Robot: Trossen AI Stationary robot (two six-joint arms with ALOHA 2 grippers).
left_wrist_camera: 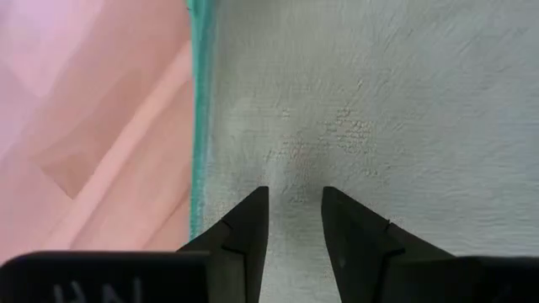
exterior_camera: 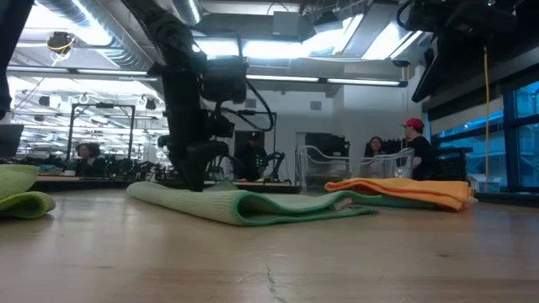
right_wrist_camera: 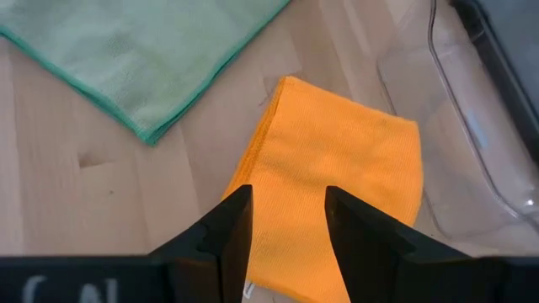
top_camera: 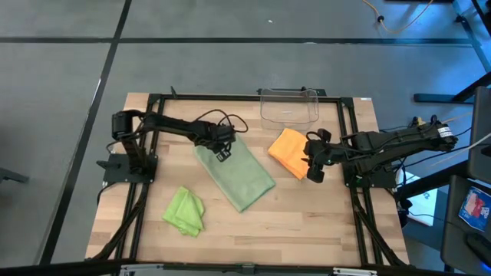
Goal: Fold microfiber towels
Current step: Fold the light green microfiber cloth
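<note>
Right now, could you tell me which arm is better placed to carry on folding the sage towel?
Probably the left: the left gripper is closed on the sage towel's far end. The right gripper hovers open at the orange towel instead.

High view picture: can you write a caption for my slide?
Left pincer gripping the sage green towel, right pincer beside the folded orange towel, lime towel waiting, clear bin behind.
</note>
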